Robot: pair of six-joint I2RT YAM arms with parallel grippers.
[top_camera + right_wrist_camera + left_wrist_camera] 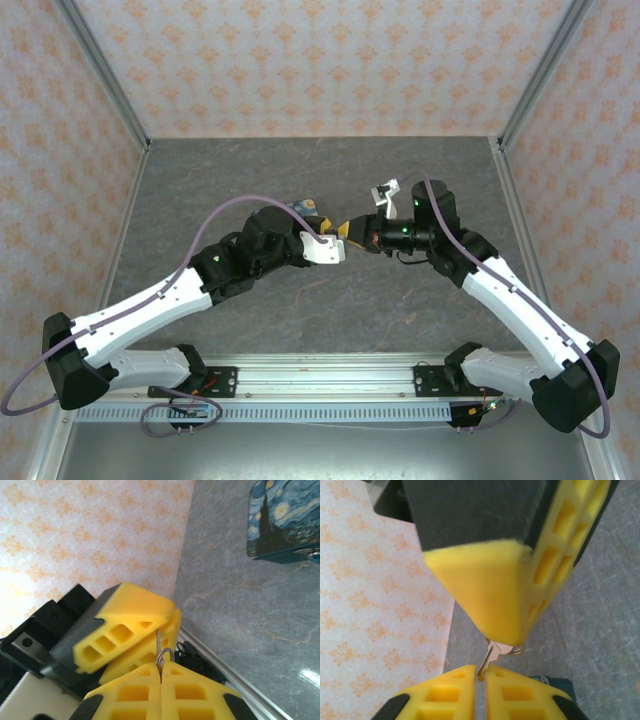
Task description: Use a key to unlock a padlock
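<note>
- Grey stone-patterned table [250, 180], boxed in by walls with orange-on-cream wallpaper [300, 60]. Both arms meet over the middle of it.
- Left gripper [481, 674]: jaws slightly open around the blade of the key [491, 656], which runs up out of the gap between its yellow pads.
- Right gripper [161, 669]: jaws pressed together on the key ring [165, 655]. The wire loop pokes out just above its fingertips.
- So the key is held in the air by the right claw alone, with the claws tip to tip. We judge this a re-grip or hand-over.
- Padlock: we cannot fix it for certain. Our best candidate is a small shiny blue bit [313, 555] at the lower edge of the tin box [282, 517], cut by the frame border and too small to confirm. It is at the clasp on the side of the tin, well apart from the key.
- Progress: key lifted and secured. Left to do, as we judge it: settle the grip on the key, steady the lock, insert, turn, free the shackle. Early stage.
- Writing: none legible. The tin lid carries a swirling blue-and-yellow night-sky painting, and we can read no brand or label.
</note>
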